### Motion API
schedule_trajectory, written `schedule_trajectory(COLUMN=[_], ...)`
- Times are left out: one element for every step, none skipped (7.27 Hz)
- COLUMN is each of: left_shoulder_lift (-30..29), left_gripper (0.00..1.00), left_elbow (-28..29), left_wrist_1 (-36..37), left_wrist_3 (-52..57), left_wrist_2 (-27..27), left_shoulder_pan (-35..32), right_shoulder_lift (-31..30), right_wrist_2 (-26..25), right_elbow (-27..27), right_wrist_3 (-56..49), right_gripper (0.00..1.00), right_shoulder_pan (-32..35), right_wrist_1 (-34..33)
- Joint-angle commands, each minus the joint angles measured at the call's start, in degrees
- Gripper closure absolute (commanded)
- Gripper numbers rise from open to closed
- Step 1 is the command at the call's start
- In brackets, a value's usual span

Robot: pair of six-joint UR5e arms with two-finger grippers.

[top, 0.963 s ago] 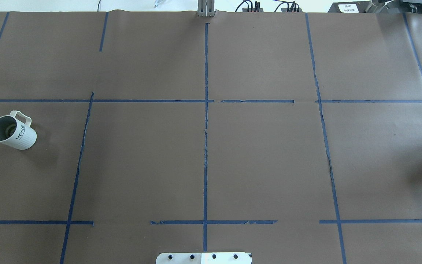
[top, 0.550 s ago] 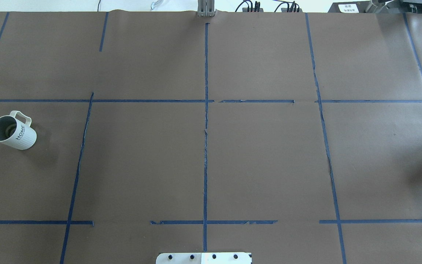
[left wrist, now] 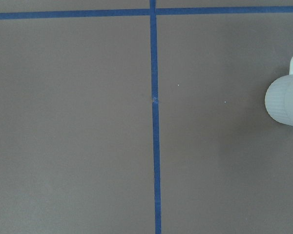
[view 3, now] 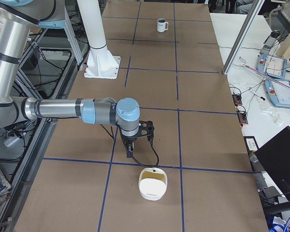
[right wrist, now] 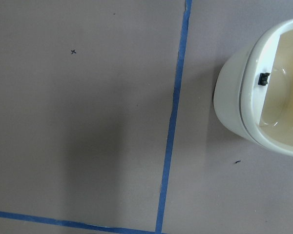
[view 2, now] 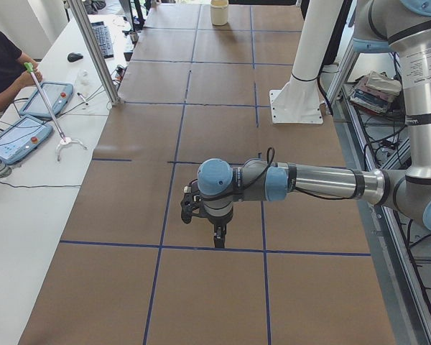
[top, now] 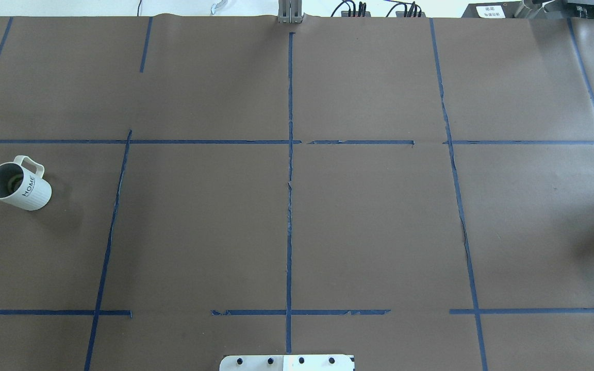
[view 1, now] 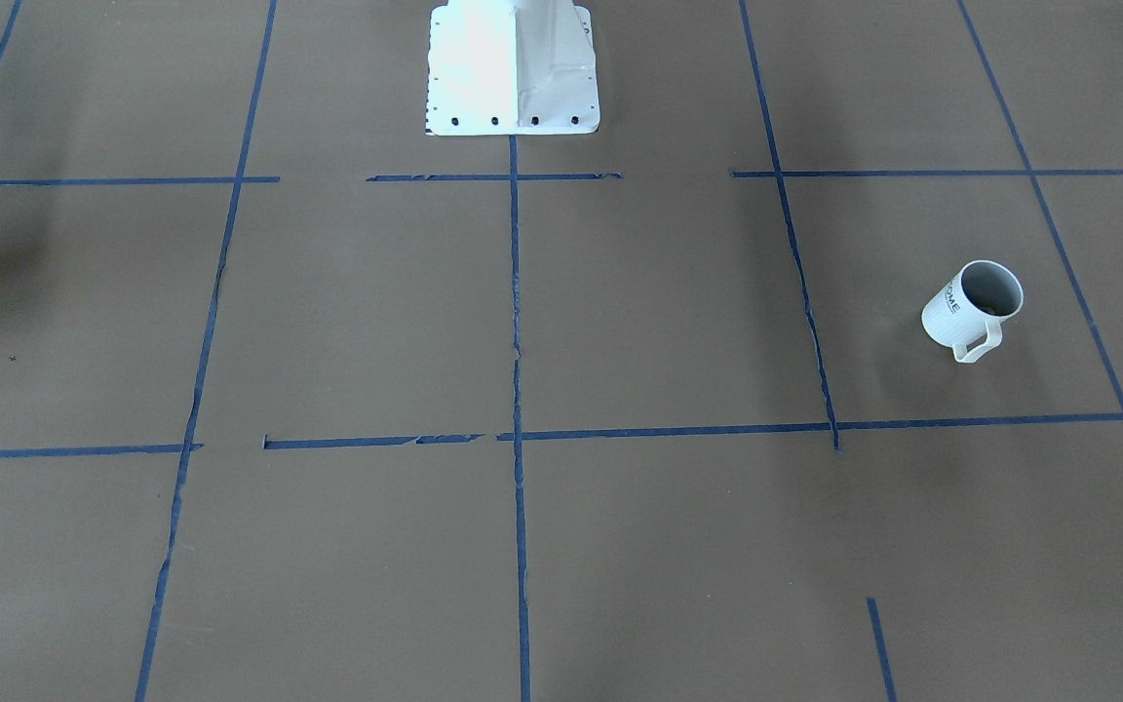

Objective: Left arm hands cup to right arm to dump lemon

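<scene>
- The cup [top: 18, 184] stood upright on the broad brown table [top: 379, 216], out at the robot's left end, inside a square marked off by blue tape lines [top: 290, 154].
- The left arm [view 2: 323, 183] reached out level over that end, and its gripper [view 2: 219, 243] pointed down above the paper. Only the side camera caught it, so I could not tell how far its fingers were spread, but they held nothing.
- Its wrist camera looked straight down on paper and tape, with the cup just clipping the right edge. So the cup sat off to one side of the left gripper, not beneath it, and nothing touched it.
- The right arm [view 3: 63, 108] stretched out over the opposite end, and its gripper [view 3: 129, 154] hung high over the table. That was a side view only again, so its opening could not be told either, but this gripper too held nothing.
- The robot's white pedestal [view 1: 513, 68] stood at the middle of its own table edge.
- A cream-white bowl [view 3: 153, 183] sat near the right gripper, and it filled the right edge of that wrist's view.
- The cup was well apart from the right gripper, at the other end of the table. It was white with a grey inside, its squared handle turned away from the robot and "HOME" lettered on its side.
</scene>
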Motion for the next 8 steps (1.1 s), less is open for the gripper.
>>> schedule_trajectory(left_shoulder_lift=[0.8, 0.7, 0.4, 0.2, -0.9, -2.9, -3.6, -5.3], left_gripper=[0.00, 0.00, 0.00, 0.00, 0.00, 0.00, 0.00, 0.00], left_elbow=[0.2, 0.2, 0.0, 0.2, 0.3, 0.3, 0.6, 1.8], left_wrist_1=[-4.8, -4.9, -5.5, -8.2, -10.1, -11.7, -14.2, -16.7], left_wrist_3=[-0.1, -0.2, -0.2, -0.3, -4.1, -10.0, -14.7, -18.5], left_wrist_2=[-1.5, -4.0, -5.8, -6.2, -6.1, -5.7, -5.3, -5.3], left_shoulder_pan=[0.1, 0.1, 0.2, 0.8, 2.0, 4.7, 10.1, 12.0], right_shoulder_lift=[0.1, 0.1, 0.1, 0.1, -0.3, -0.3, -0.2, -0.2], right_wrist_2=[2.3, 2.5, 2.8, 3.6, 3.6, 3.5, 3.6, 3.7], right_elbow=[0.0, 0.0, 0.0, -0.3, -0.4, -0.4, -0.3, -0.4], right_wrist_3=[0.4, 0.5, 0.4, 0.5, 0.6, 0.5, 0.5, 0.6], right_gripper=[0.00, 0.00, 0.00, 0.00, 0.00, 0.00, 0.00, 0.00], right_shoulder_pan=[-0.1, -0.1, -0.1, -0.2, -0.1, -0.2, -0.2, -0.2], right_wrist_1=[0.0, 0.0, 0.0, 3.2, 4.7, 4.8, 4.9, 6.5])
